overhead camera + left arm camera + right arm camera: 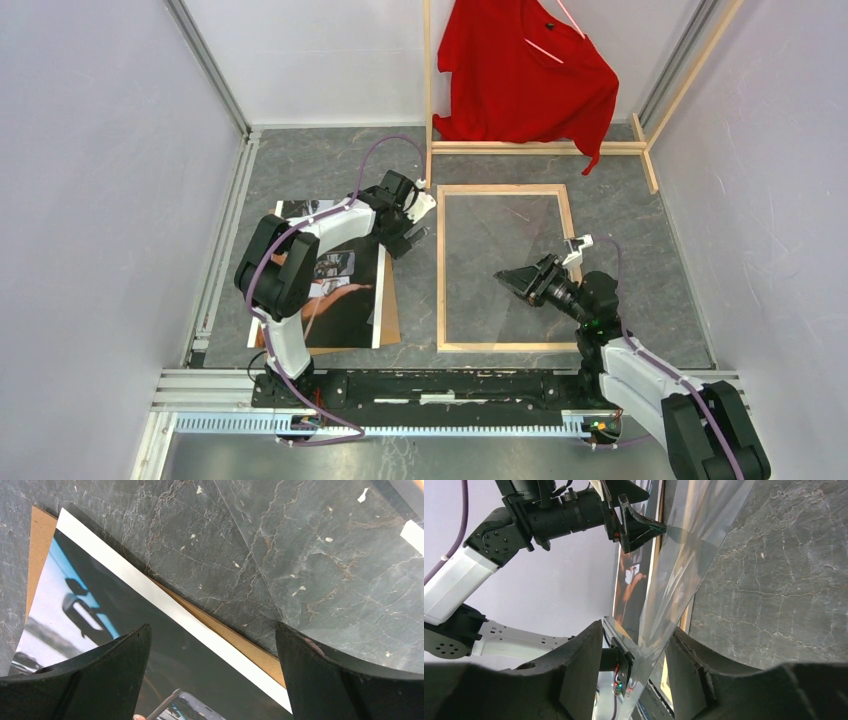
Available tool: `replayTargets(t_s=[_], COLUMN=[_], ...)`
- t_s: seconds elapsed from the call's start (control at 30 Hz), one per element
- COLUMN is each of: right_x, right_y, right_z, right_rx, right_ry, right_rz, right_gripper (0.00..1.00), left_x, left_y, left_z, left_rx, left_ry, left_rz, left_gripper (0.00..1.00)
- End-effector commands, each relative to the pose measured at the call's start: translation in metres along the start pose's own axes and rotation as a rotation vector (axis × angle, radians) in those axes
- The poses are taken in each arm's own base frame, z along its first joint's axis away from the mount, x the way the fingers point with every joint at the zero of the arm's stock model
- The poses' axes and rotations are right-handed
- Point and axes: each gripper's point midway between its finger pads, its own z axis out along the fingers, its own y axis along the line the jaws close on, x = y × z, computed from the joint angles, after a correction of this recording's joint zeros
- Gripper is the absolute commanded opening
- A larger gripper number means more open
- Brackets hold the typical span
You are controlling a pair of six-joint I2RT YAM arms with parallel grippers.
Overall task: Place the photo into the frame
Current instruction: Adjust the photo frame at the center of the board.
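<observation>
Photo [350,300] lies face up on brown backing board [391,318], just left of the frame [441,270]. Left fingers [100,680] spread wide over its white strip — right fingers [579,670] apart, straddling the tilted clear pane [684,550].

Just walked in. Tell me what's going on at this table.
Two robot arms are framing a picture. The frame lies wood side up. The right hand has its fingers either side of the clear pane, which tilts up over the frame. The left hand hangs wide open above the photo's edge. The photo lies face up on a brown backing board, not yet in the frame.
</observation>
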Motion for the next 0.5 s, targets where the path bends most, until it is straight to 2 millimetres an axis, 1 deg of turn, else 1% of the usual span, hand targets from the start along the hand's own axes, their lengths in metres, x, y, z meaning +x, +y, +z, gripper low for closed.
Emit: replayTargets(t_s=[0.0,0.07,0.13,0.2,0.27,0.33,0.43,0.47], right_x=[0.005,-0.001,-0.010,-0.022,-0.035,-0.041,-0.057,-0.066], right_y=[-0.001,-0.005,-0.009,-0.006,-0.002,-0.002,0.008,0.012], right_z=[-0.004,0.001,0.005,0.008,0.008,0.002,-0.009,-0.015], right_rx=[-0.026,0.029,0.097,0.159,0.227,0.290,0.322,0.341], right_ry=[0.001,0.002,0.004,0.024,0.055,0.098,0.132,0.135], right_rz=[-0.007,-0.054,-0.114,-0.197,-0.282,-0.317,-0.370,-0.389], right_gripper=[0.51,0.43,0.29,0.18,0.13,0.09,0.01,0.00], left_x=[0.007,0.004,0.002,-0.003,-0.010,-0.020,-0.034,-0.038], left_y=[-0.017,-0.016,-0.015,-0.011,-0.006,0.002,0.016,0.018], left_z=[-0.003,-0.005,-0.008,-0.014,-0.022,-0.030,-0.040,-0.042], left_rx=[0.060,0.061,0.062,0.055,0.046,0.031,0.009,0.018], left_ry=[0.013,0.009,0.009,0.000,-0.021,-0.045,-0.078,-0.088], left_rz=[-0.004,-0.004,-0.004,-0.009,-0.017,-0.034,-0.077,-0.099], left_gripper=[1.00,1.00,1.00,1.00,1.00,1.00,1.00,1.00])
